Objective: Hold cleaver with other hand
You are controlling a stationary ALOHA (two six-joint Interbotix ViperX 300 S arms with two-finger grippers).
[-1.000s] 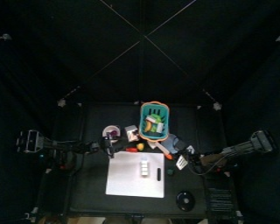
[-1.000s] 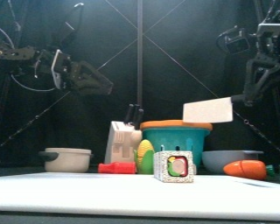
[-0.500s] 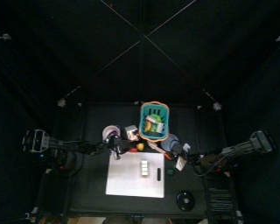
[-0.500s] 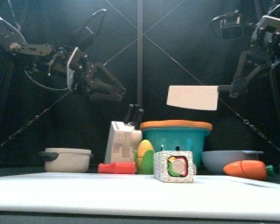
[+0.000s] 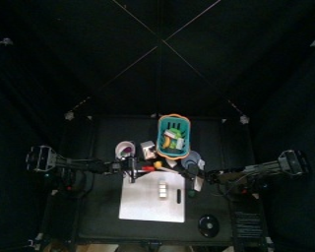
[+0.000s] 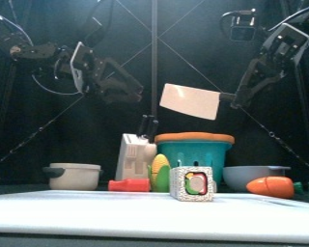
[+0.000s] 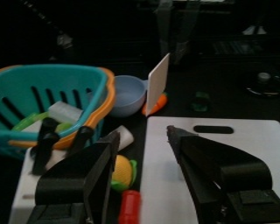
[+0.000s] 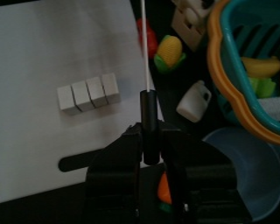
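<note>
The cleaver (image 6: 189,100) is a small white blade on a dark handle, held in the air in front of the teal basket (image 6: 193,152), blade tilted. My right gripper (image 6: 235,92) is shut on its handle, and the right wrist view shows the handle (image 8: 149,107) pinched between the jaws with the blade edge-on. My left gripper (image 6: 116,83) hangs open a short way to the left of the blade at about the same height, touching nothing. In the left wrist view the cleaver (image 7: 157,77) stands ahead of the wide-open left gripper (image 7: 143,157).
A large white board (image 5: 157,202) lies at the table's front with a few small blocks (image 8: 87,93) on it. Behind it are a knife block (image 6: 135,154), a white pot (image 6: 74,176), a grey bowl (image 6: 254,177), a carrot (image 6: 269,186) and a small carton (image 6: 189,183).
The right arm has carried the cleaver leftward toward the middle and tilted it. The left gripper has swung rightward, closer to the blade, still open.
</note>
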